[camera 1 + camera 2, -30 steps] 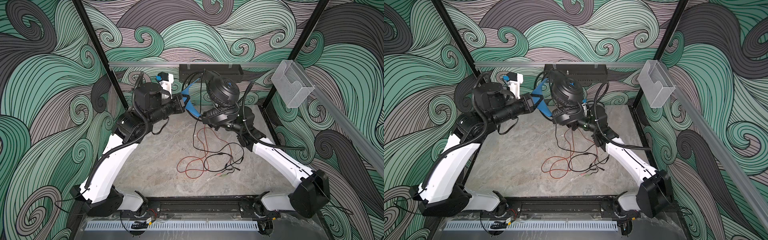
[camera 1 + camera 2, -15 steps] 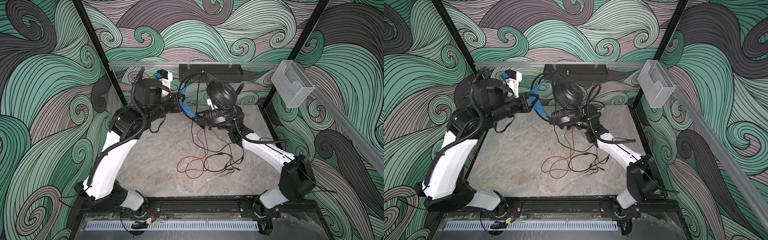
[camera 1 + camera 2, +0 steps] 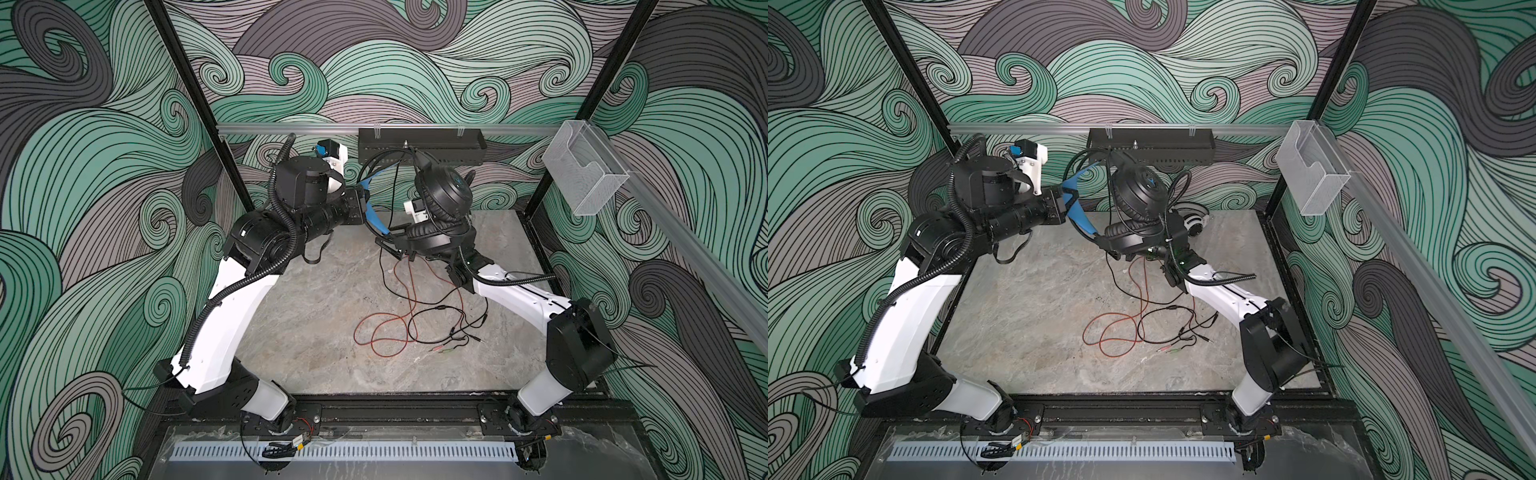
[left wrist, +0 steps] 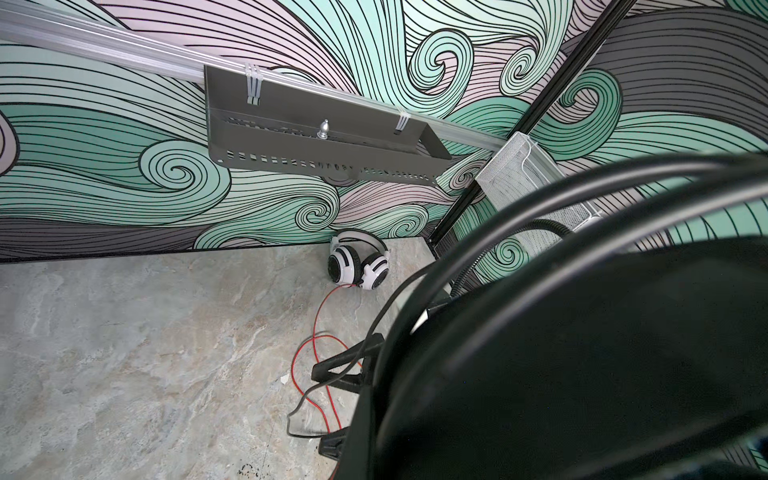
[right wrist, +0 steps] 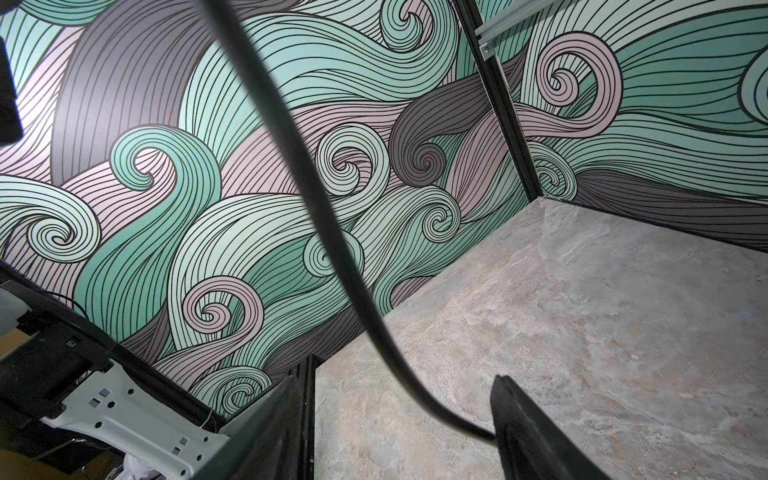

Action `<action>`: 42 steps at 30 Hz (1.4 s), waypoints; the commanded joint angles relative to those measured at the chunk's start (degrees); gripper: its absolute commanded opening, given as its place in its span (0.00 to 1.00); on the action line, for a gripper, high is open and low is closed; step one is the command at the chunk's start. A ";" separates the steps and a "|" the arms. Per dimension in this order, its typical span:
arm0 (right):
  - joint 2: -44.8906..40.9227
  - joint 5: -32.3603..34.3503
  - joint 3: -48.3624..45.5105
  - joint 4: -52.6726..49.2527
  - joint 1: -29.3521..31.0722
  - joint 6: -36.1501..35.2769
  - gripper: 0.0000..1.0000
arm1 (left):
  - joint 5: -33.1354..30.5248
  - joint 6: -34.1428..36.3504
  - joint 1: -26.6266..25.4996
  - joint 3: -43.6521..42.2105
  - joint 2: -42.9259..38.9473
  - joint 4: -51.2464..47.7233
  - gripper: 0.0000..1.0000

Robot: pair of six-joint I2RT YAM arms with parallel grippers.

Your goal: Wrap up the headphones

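Left claw (image 3: 367, 208) pinching black headset (image 3: 446, 191), right claw (image 5: 395, 382) spread (cord (image 5: 291, 124) between), elbow now pulled inward

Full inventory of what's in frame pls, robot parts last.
black headphones: 1, black with blue inner band, held up over the back of the table
black cord: 1, black, hanging from them into a loose tangle on the table
white-and-black headphones: 1, white and black, on the table by the back wall, right of middle
red cord: 1, red, from that headset to the tangle
shelf: 1, dark grey, on the back rail
mesh holder: 1, silver-grey, on the right rail
table: 1, grey marble
left gripper: 1, black, shut on the blue band
right gripper: 1, black, open, under the raised headset
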 commanded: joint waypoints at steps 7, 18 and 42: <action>2.73 0.62 -1.20 4.74 0.16 2.15 0.68 | -0.34 -1.13 -0.49 3.06 -0.08 3.53 0.00; 9.45 0.44 1.79 8.10 0.50 4.01 0.67 | 0.78 -2.34 -0.52 1.91 -0.71 3.86 0.00; 11.36 -2.71 -6.22 4.97 2.46 0.25 0.09 | -3.67 -3.41 0.01 -0.63 -0.83 4.43 0.00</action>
